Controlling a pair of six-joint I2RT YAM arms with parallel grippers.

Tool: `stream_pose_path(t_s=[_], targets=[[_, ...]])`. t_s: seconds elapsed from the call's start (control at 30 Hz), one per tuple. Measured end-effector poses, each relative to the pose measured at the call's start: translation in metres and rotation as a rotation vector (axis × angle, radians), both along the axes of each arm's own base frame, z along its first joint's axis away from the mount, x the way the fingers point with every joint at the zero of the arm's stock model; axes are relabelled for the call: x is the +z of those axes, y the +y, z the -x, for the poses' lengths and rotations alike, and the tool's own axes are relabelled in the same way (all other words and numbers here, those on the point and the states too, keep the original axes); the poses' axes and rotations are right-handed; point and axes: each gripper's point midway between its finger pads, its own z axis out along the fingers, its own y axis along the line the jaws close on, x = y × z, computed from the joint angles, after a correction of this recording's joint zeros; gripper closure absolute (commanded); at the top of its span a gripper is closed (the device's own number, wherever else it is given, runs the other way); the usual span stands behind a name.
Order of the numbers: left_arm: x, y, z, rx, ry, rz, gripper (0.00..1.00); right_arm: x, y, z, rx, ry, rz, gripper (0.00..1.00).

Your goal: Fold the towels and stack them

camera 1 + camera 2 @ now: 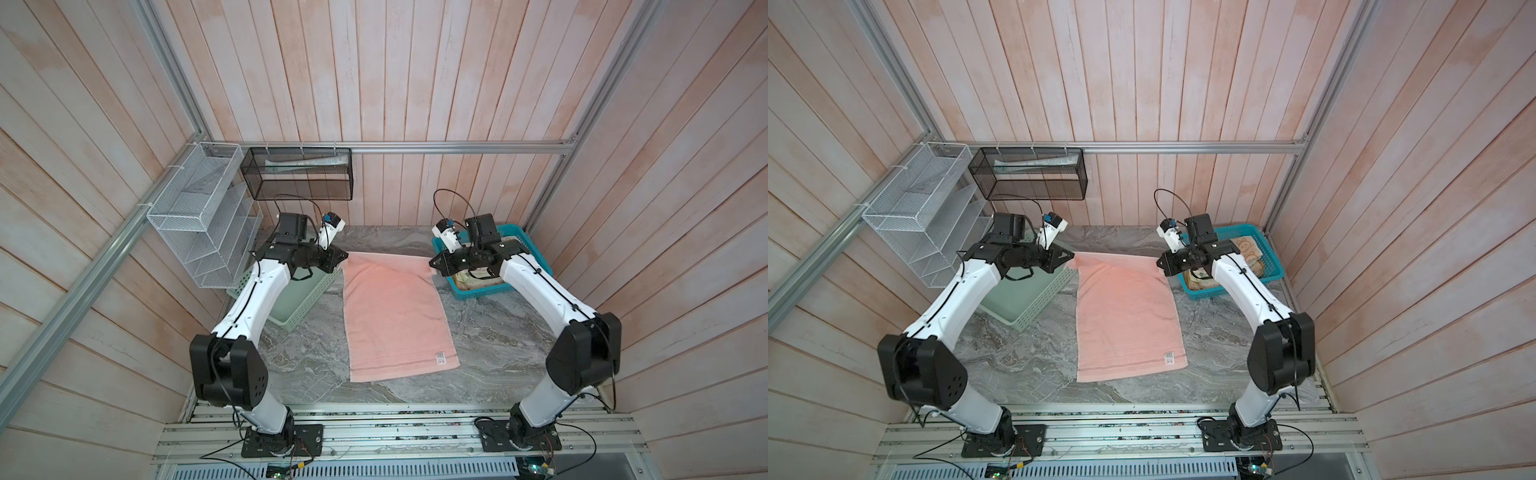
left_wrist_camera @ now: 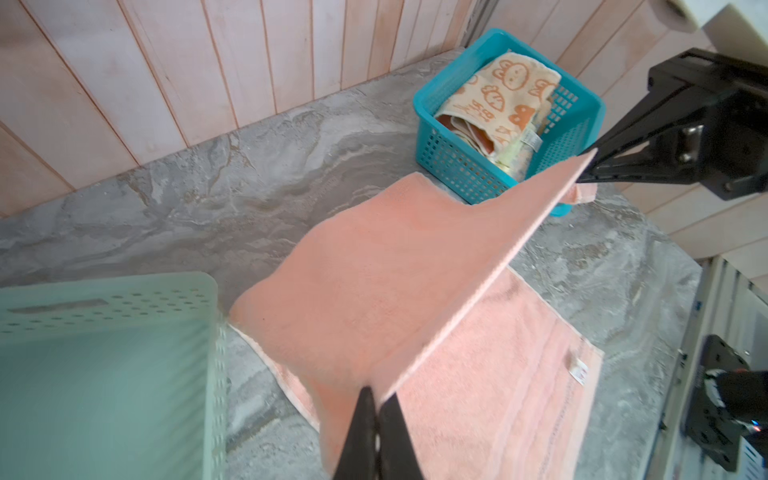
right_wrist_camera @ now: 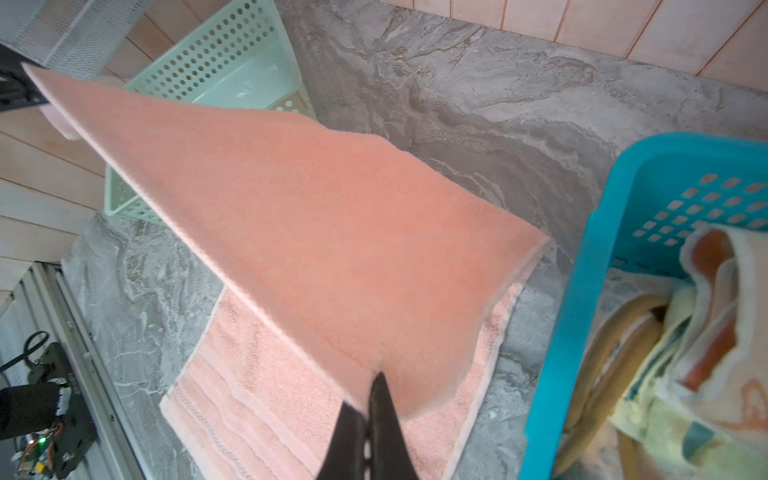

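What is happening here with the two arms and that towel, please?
Both arms are working on the pink towel, apparently starting a fold. The left gripper and the right gripper are each shut on a far corner and hold that edge raised, while the near part lies flat on the table. The other towels lie bunched in the teal basket.

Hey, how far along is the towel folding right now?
Done: no folded stack shows anywhere. In hand: the left gripper and right gripper pinch the far corners of the pink towel, lifted while the rest lies flat on the table. Left: finish this fold, then the towels bunched in the teal basket.
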Motion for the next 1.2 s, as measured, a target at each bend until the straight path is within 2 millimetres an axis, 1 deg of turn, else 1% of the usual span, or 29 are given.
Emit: stream_pose_path(t_s=[0.07,0.13,0.2,0.27,0.33,0.37,0.4,0.53,0.6,0.67,0.7,0.73,0.8,0.87,0.9,0.97,1.07,1.13,1.2], targets=[[-0.010,-0.007,0.024,-0.015,0.031,-0.002,1.00,-0.011,-0.006,0.022,-0.007,0.033,-0.009,1.00],[-0.031,-0.015,0.051,-0.024,0.104,0.000,1.00,-0.033,-0.013,0.043,-0.023,0.098,-0.007,1.00],[-0.056,-0.019,0.074,-0.020,0.205,0.012,1.00,-0.061,-0.019,0.064,-0.036,0.190,0.000,1.00],[-0.087,-0.021,0.096,-0.002,0.330,0.028,1.00,-0.088,-0.022,0.084,-0.043,0.285,0.001,1.00],[-0.111,-0.023,0.115,0.016,0.435,0.022,1.00,-0.105,-0.024,0.100,-0.051,0.362,0.001,1.00],[-0.117,-0.025,0.122,0.020,0.471,0.018,1.00,-0.110,-0.025,0.106,-0.058,0.392,0.009,1.00],[-0.118,-0.028,0.125,0.026,0.492,0.019,1.00,-0.112,-0.026,0.108,-0.065,0.408,0.011,1.00],[-0.118,-0.029,0.122,0.077,0.547,0.043,1.00,-0.105,-0.027,0.109,-0.087,0.407,0.000,1.00],[-0.124,-0.029,0.122,0.105,0.601,0.046,0.99,-0.102,-0.027,0.110,-0.097,0.407,-0.007,1.00],[-0.132,-0.030,0.126,0.123,0.660,0.044,0.95,-0.103,-0.027,0.113,-0.105,0.420,-0.012,1.00],[-0.135,-0.030,0.129,0.131,0.687,0.042,0.91,-0.105,-0.028,0.117,-0.107,0.433,-0.012,0.98],[-0.138,-0.032,0.132,0.136,0.709,0.039,0.85,-0.108,-0.029,0.121,-0.110,0.449,-0.009,0.91],[-0.145,-0.031,0.140,0.165,0.751,0.015,0.64,-0.118,-0.039,0.132,-0.144,0.491,0.024,0.71],[-0.156,-0.024,0.149,0.213,0.798,-0.014,0.52,-0.123,-0.049,0.140,-0.186,0.524,0.049,0.62],[-0.160,-0.020,0.153,0.233,0.814,-0.027,0.49,-0.123,-0.053,0.143,-0.201,0.531,0.057,0.60],[-0.168,-0.010,0.165,0.290,0.842,-0.061,0.47,-0.117,-0.058,0.145,-0.225,0.523,0.059,0.58],[-0.163,0.001,0.172,0.365,0.810,-0.067,0.48,-0.107,-0.064,0.142,-0.263,0.490,0.029,0.58],[-0.157,0.005,0.172,0.409,0.780,-0.035,0.52,-0.112,-0.070,0.142,-0.300,0.496,0.015,0.60],[-0.160,0.006,0.174,0.450,0.779,0.009,0.57,-0.126,-0.074,0.146,-0.335,0.528,0.009,0.63]])
